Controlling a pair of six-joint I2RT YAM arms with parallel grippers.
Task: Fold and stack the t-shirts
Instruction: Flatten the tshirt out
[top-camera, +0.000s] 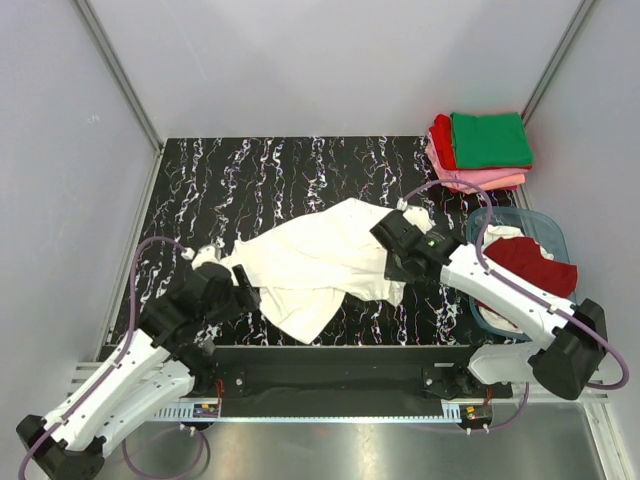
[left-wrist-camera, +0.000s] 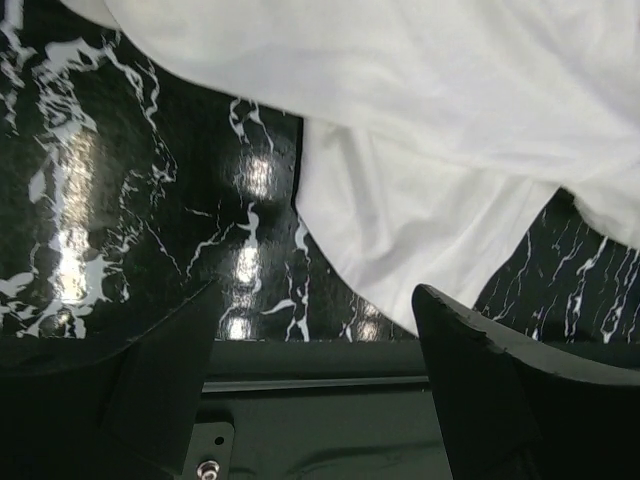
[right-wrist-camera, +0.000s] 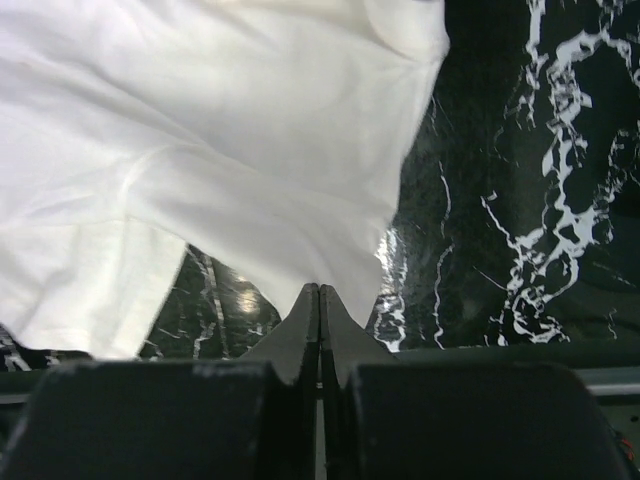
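While a white t-shirt (top-camera: 320, 265) lies rumpled across the black marbled table (top-camera: 250, 170), the right gripper (right-wrist-camera: 320, 300) is clenched, apparently pinching its hem. The left gripper (left-wrist-camera: 315, 290) hangs spread and empty nearby. This light, limp cloth is likely best pinched at the corners.

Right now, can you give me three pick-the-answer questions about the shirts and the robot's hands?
1. Where on the table is the folded stack? A far right corner B near left corner C the middle
2. What colour is the stack's top t-shirt? A pink B green C white
3. The right gripper has its fingers: A wide apart B pressed together C out of sight
Answers: 1 A, the stack sits in the far right corner. 2 B, the green t-shirt lies uppermost. 3 B, the fingers meet at the white t-shirt edge.
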